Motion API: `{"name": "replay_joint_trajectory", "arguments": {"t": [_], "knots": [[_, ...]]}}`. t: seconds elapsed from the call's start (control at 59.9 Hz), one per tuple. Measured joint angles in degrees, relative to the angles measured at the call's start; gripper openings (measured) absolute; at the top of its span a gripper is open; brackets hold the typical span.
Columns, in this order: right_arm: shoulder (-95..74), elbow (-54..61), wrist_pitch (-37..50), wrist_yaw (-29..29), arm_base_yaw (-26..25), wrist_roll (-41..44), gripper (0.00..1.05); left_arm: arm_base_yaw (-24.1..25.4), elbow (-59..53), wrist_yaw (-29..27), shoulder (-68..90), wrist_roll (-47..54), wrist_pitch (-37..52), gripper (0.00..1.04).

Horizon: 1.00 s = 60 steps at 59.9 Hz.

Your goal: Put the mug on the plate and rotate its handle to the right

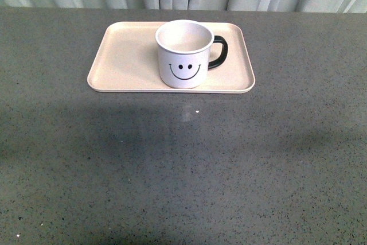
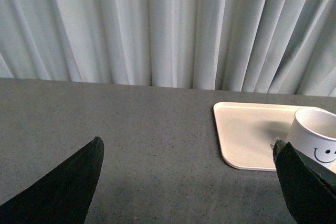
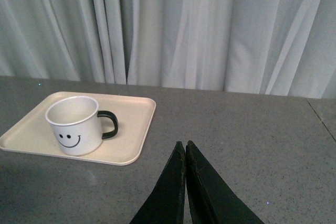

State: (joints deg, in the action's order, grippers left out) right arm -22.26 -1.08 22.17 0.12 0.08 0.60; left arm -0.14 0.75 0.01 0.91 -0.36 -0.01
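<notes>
Mug [image 1: 184, 55] upright on plate [image 1: 123, 55], handle [image 1: 219, 51] right (looks done); left gripper [image 2: 186, 182] wide open, right gripper [image 3: 186, 153] closed, empty — keep both clear.

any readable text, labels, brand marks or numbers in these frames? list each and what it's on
None: no words, numbers or brand marks show in any view.
The only print is a black smiley face, a picture and not text, on the white mug.
The plate under it is plain, and so are the table and the curtain.
</notes>
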Motion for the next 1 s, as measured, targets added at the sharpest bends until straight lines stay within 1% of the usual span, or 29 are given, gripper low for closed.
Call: {"name": "replay_joint_trajectory", "arguments": {"t": [0.334,0.568,0.618,0.668,0.868,0.885,0.918,1.002], "knots": [[8.26,0.02,-8.13,0.0,0.0,0.0,0.02,0.0,0.0,0.0,0.0,0.0,0.0,0.95],[12.26,0.02,-12.13,0.0,0.0,0.0,0.02,0.0,0.0,0.0,0.0,0.0,0.0,0.95],[16.63,0.0,-18.23,-0.2,0.0,0.0,0.02,0.0,0.0,0.0,0.0,0.0,0.0,0.95],[20.04,0.0,-21.42,-0.02,0.0,0.0,0.02,0.0,0.0,0.0,0.0,0.0,0.0,0.95],[21.88,0.0,-22.05,-0.02,0.0,0.0,0.02,0.0,0.0,0.0,0.0,0.0,0.0,0.95],[21.88,0.0,-22.08,0.0,0.0,0.04,0.02,0.0,0.0,0.0,0.0,0.0,0.0,0.95],[21.9,0.0,-22.08,-0.02,0.0,0.0,0.07,0.0,0.02,0.0,0.0,0.0,0.0,0.95],[21.9,0.0,-22.08,-0.02,0.0,0.0,0.23,0.0,0.02,0.0,0.0,0.0,0.0,0.95]]}}
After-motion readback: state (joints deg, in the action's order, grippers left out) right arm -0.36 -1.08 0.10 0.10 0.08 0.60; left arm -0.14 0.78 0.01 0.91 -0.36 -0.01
